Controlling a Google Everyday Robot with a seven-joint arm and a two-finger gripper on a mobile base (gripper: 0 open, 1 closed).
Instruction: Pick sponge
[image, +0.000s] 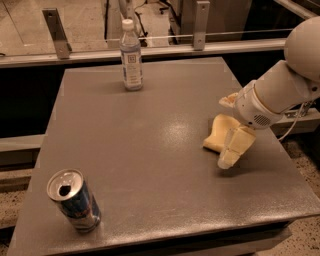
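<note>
The pale yellow sponge (216, 135) lies flat on the grey table (150, 150), at its right side. My gripper (225, 131) comes in from the right on a white arm and is open, straddling the sponge. One segmented finger (235, 148) hangs in front of the sponge and hides its right part. The other finger (228, 100) shows just behind the sponge. The sponge rests on the table.
A clear water bottle (131, 56) stands at the back of the table. An opened blue drink can (74, 200) stands at the front left corner. The table's right edge is close to the sponge. A railing and glass run behind the table.
</note>
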